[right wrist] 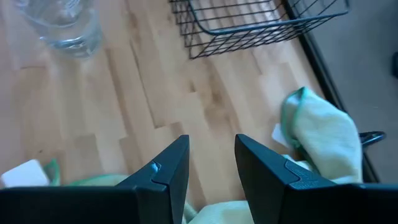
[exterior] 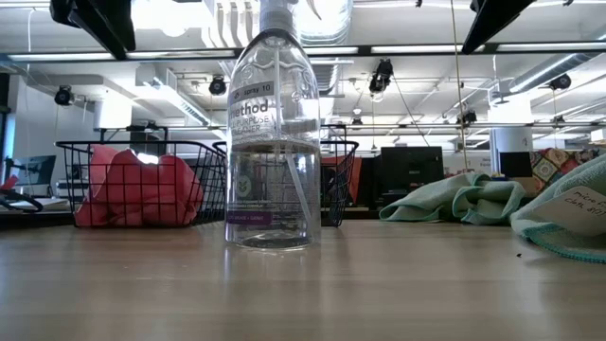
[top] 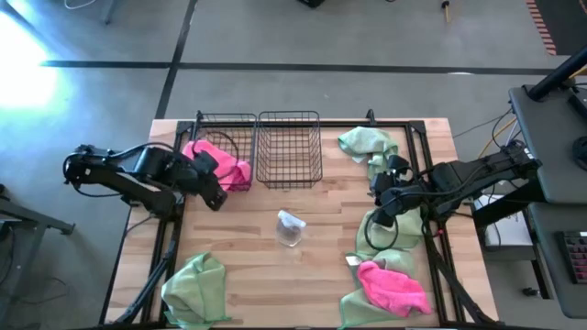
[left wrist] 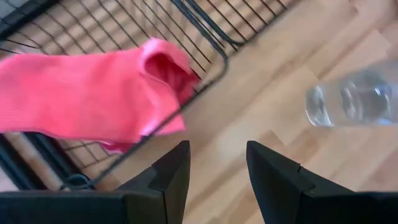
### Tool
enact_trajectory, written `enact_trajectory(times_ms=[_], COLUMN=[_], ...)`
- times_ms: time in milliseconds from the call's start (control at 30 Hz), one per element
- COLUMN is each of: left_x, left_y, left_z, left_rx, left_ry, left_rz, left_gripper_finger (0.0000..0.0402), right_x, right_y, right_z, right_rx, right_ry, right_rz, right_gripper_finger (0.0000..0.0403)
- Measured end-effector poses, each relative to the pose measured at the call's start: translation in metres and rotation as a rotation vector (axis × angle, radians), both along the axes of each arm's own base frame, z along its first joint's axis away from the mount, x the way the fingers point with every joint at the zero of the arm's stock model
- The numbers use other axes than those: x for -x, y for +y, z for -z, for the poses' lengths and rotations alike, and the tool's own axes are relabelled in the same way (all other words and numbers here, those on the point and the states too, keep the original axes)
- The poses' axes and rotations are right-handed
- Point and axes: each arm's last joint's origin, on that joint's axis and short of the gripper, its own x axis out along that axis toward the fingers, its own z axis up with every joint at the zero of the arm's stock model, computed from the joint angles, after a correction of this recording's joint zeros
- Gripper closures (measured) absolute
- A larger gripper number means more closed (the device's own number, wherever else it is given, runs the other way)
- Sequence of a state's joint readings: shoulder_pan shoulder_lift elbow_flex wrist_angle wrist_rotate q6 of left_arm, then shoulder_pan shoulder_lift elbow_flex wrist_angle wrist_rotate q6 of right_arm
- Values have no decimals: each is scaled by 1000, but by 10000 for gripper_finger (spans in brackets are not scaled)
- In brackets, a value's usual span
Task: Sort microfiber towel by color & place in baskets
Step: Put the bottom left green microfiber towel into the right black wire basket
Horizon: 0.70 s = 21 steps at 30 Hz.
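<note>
Pink towel (top: 223,163) fills your left basket (top: 240,120), one fold draped over its near rim. Your left gripper (left wrist: 217,168) sits just beside that rim, above bare worktop (top: 248,247); its fingers (left wrist: 171,171) are apart and hold nothing, touching neither cloth nor wire. From the left wrist view, the pink cloth hangs just ahead of the fingertips, off to one side, with a clear gap between.

Your right gripper (right wrist: 211,162) hovers over the worktop's right side, fingers (right wrist: 169,167) also apart and empty. A green towel (right wrist: 323,134) lies just beside them, and more green cloth shows at the fingers' base; whether it touches them you cannot tell. The right basket (top: 289,151) stands empty beside the left one.

Elsewhere you have a green towel (top: 367,145) near the far right corner, another (top: 390,234) bunched under the right arm, a second pink towel (top: 394,286) on green cloth at the near right edge, and a green one (top: 197,286) at the near left. A clear bottle (top: 292,227) stands in the middle.
</note>
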<state>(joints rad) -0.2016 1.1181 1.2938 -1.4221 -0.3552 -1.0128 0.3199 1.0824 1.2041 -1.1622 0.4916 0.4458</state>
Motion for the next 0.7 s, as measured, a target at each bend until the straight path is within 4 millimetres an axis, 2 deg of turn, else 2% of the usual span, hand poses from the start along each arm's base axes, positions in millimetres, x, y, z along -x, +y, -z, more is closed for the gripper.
enact_trajectory(times_ms=[267,567,700], left_x=[-7,12,21], left_y=[-26,-58,-79], left_z=[8,4,6], left_rx=[42,55,109], left_ry=[61,-28,-49], left_rz=[124,139,143], left_gripper_finger=[259,259,259], right_x=[0,3,4], right_y=[1,1,0], right_z=[0,1,2], right_rx=[-50,-49,-38], right_ry=[-11,27,47], right_rz=[36,6,1], right_gripper_finger=[280,280,280])
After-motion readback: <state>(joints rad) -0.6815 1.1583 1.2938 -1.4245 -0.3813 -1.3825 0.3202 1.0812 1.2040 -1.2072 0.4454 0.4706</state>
